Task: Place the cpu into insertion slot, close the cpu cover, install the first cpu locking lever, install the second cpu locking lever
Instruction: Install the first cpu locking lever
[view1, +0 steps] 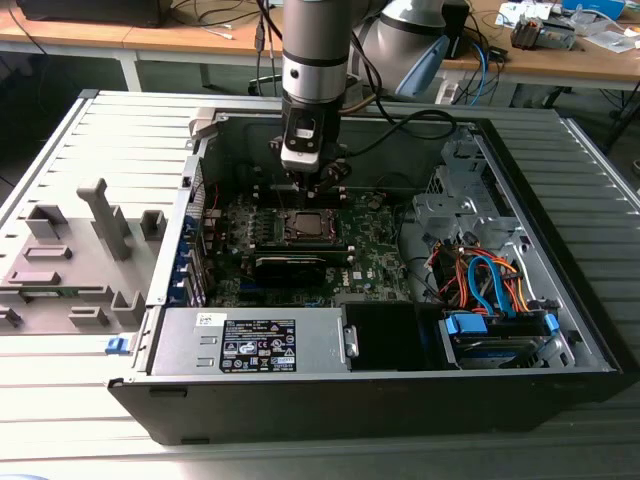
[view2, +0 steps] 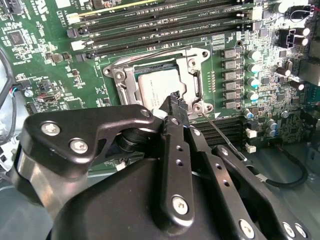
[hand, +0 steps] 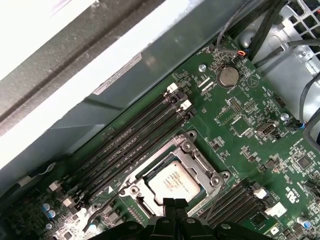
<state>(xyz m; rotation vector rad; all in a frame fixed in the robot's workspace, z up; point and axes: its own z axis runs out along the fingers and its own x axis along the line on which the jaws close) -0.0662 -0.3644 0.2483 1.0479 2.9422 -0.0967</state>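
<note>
The cpu lies flat in the insertion slot on the green motherboard, silver top up. The cpu cover, a silver frame, lies down around it. My gripper hangs low over the slot's edge with its black fingertips pressed together, shut on nothing I can see, at the socket corner. From that corner a thin metal locking lever slants away across the board.
Black memory slots run beside the socket. The open case holds a power supply at the front, coloured cables and a drive bay on the exterior view's right. A grey fixture block sits outside the case on the exterior view's left.
</note>
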